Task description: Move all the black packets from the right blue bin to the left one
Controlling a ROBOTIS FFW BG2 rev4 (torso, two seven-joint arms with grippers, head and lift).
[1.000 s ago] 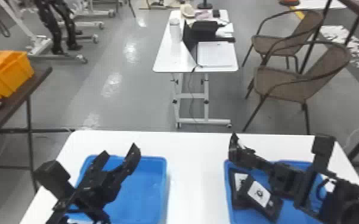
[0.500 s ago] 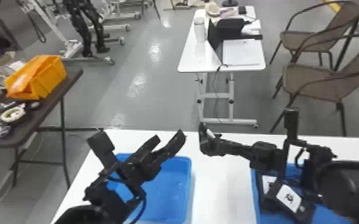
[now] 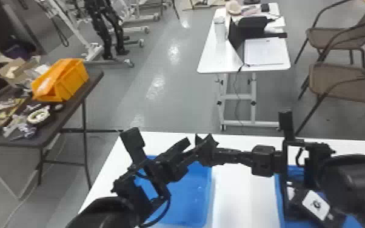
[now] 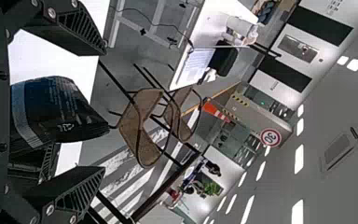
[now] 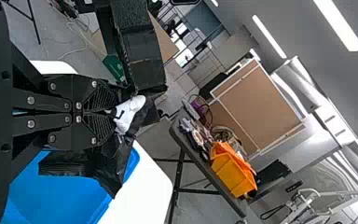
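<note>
Pinched at one end by the closed black right gripper [image 5: 113, 113] above the left blue plastic bin [image 3: 188, 194], the creased black plastic packet [image 4: 51, 109] looks light, soft and slippery, so the black, wide-open left gripper [image 4: 104, 111] should clamp its fuller middle.

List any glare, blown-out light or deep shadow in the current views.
Head view: pale glare patches on the grey floor, the white tabletop nearly featureless; left wrist view: ceiling lights blown out to plain white; right wrist view: overhead light strips just as harsh, the black packet so dark that little surface detail shows.
</note>
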